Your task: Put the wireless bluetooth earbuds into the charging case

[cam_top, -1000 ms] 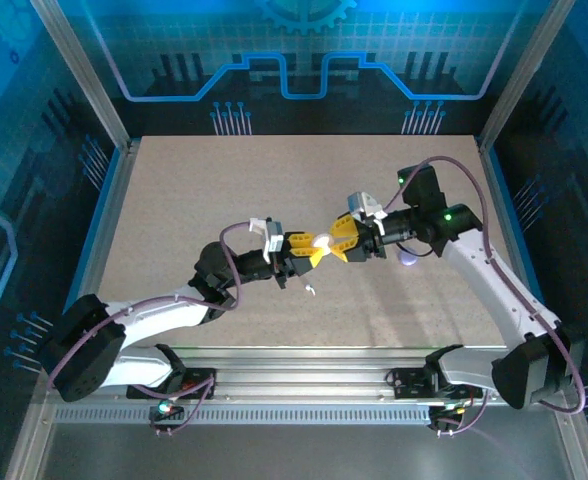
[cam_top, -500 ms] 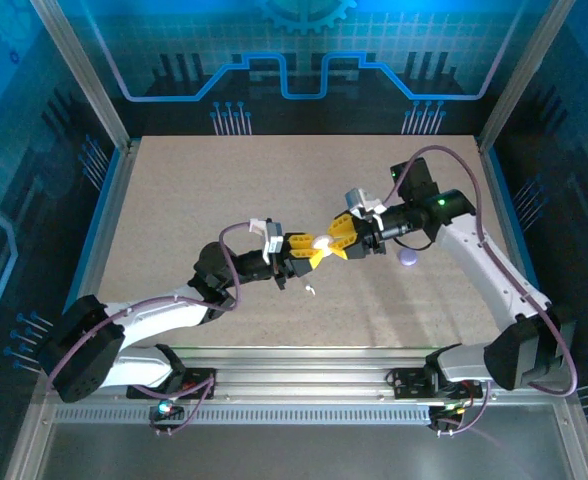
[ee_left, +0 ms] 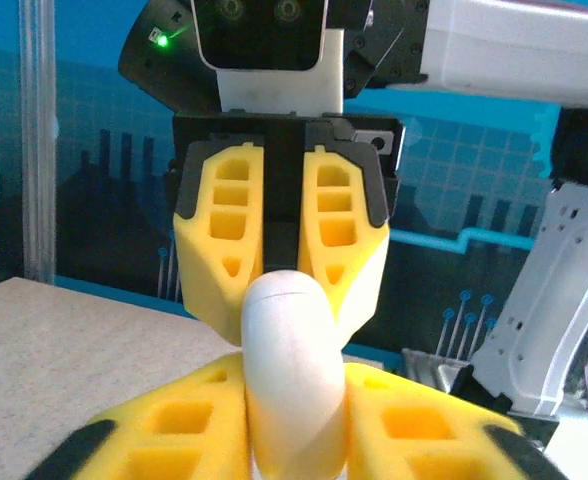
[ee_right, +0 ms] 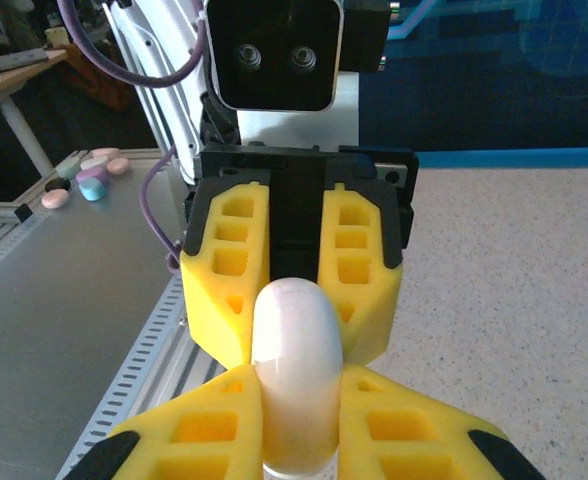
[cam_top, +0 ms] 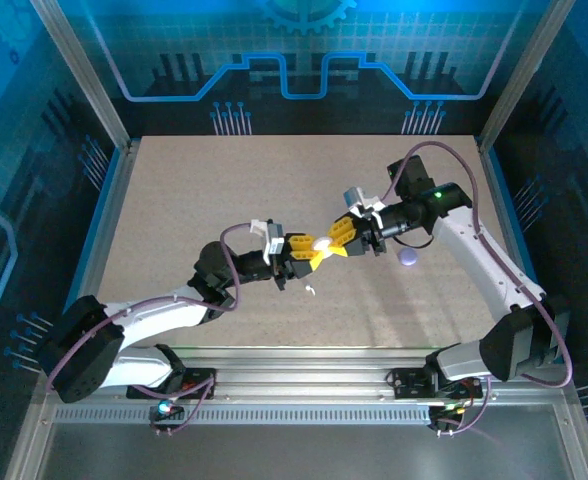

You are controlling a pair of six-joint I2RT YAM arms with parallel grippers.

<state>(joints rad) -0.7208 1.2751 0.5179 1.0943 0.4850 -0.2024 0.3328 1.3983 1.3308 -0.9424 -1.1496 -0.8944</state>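
A white pebble-shaped charging case [cam_top: 322,243] hangs above the middle of the table, pinched from both sides. My left gripper [cam_top: 312,252] grips it from the left; in the left wrist view its yellow pads [ee_left: 174,430] press both flanks of the case [ee_left: 292,360]. From the right, my right gripper [cam_top: 336,238] is shut on the same case [ee_right: 296,350], pads [ee_right: 414,430] tight against it. The two grippers face each other, turned the same way. One white earbud [cam_top: 311,290] lies on the table just below the left gripper.
A pale lavender case [cam_top: 408,257] rests on the table under the right forearm. The table [cam_top: 204,200] has raised frame rails on the left and right. Several small coloured pebble-like items [ee_right: 86,178] lie off the table beyond the near rail.
My right gripper has closed onto the white case. The left arm has stayed put, still around the case.
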